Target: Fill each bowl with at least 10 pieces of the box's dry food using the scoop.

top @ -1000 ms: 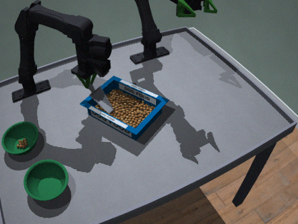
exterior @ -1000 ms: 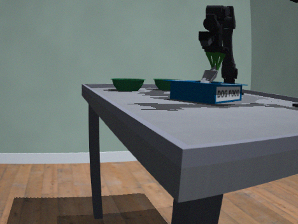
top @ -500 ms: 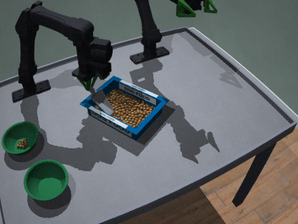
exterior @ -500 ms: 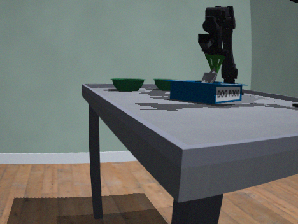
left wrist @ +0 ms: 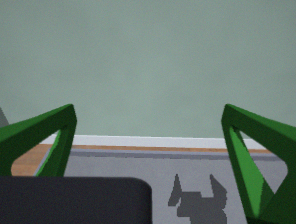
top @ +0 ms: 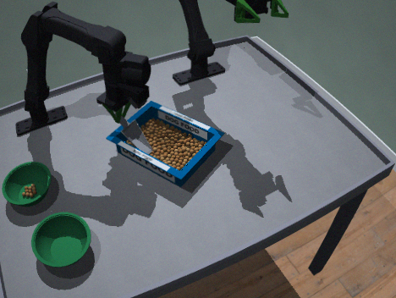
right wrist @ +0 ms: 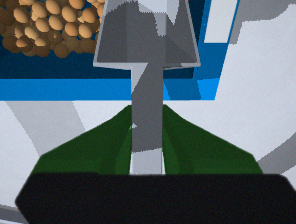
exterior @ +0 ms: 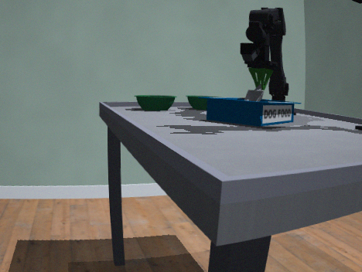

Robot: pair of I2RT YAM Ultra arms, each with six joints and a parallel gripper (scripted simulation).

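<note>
Scoop clamped in our right gripper, blade down inside the food box, we seem to be loading for the empty bowl, which calls for a level lift.

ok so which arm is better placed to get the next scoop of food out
Right. Its gripper already grips the scoop, blade inside the box. The left gripper is open, away from it.
</note>
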